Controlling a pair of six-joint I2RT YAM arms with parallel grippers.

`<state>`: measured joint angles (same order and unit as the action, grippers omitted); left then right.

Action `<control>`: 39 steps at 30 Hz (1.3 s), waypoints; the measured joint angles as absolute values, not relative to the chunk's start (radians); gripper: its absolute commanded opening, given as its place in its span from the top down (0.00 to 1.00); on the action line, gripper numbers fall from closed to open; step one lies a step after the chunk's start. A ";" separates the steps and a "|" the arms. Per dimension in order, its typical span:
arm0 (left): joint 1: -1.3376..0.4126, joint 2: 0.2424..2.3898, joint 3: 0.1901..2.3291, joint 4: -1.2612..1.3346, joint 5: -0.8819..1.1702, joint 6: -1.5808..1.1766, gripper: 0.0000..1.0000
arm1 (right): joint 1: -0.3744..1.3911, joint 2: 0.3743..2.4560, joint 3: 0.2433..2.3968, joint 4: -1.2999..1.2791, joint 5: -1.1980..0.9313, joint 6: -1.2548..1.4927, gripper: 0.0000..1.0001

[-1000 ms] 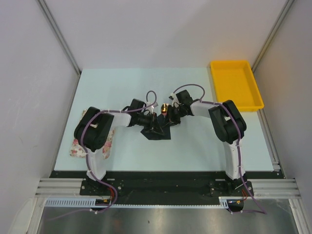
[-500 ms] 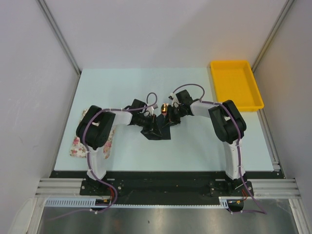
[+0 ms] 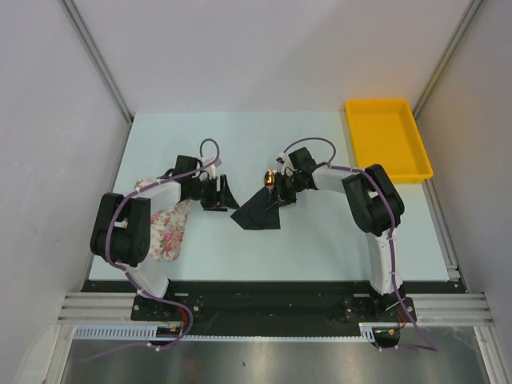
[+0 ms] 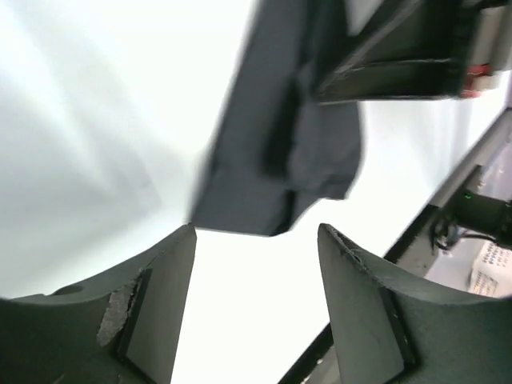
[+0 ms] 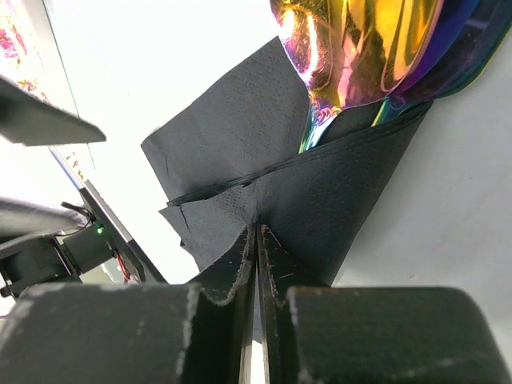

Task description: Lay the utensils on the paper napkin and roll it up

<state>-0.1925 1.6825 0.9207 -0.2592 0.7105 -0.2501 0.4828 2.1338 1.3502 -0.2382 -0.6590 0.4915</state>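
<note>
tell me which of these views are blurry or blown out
Left wrist view: the black napkin is smeared and soft, and the table is washed near white. Right wrist view: napkin texture is crisp, but the utensils throw strong rainbow glare off their shiny ends. Top external view: even light, sharp, only a small glint on the utensils.

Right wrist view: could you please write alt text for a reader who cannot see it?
The right hand is shut on a folded black napkin lying on a white table. Shiny gold ends of utensils stick out of the fold at the top right.
</note>
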 measured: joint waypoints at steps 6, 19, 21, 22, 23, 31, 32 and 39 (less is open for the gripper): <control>-0.186 1.775 0.922 -0.290 0.737 -0.227 0.33 | 0.483 2.134 1.348 -0.234 -0.659 0.492 0.92; -0.283 1.897 0.959 -0.147 0.943 -0.299 0.32 | 0.483 2.135 1.348 -0.234 -0.659 0.492 0.93; -0.289 1.898 0.960 -0.124 0.947 -0.310 0.31 | 0.483 2.135 1.348 -0.234 -0.659 0.492 0.93; -0.292 1.902 0.966 -0.117 0.946 -0.314 0.30 | 0.483 2.135 1.348 -0.234 -0.659 0.492 0.93; -0.295 1.909 0.978 -0.114 0.945 -0.315 0.29 | 0.483 2.135 1.348 -0.234 -0.659 0.492 0.93; -0.303 1.991 1.111 -0.116 0.920 -0.298 0.31 | 0.483 2.135 1.348 -0.234 -0.659 0.492 0.93; -0.303 1.996 1.117 -0.120 0.922 -0.294 0.32 | 0.483 2.136 1.348 -0.234 -0.659 0.492 0.93; -0.300 2.010 1.120 -0.143 0.957 -0.261 0.38 | 0.483 2.136 1.348 -0.234 -0.659 0.492 0.93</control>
<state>-0.2996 2.0102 1.1202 -0.1429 0.9569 -0.2607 0.4828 2.1357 1.3479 -0.2340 -0.6594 0.4915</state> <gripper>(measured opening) 0.634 0.071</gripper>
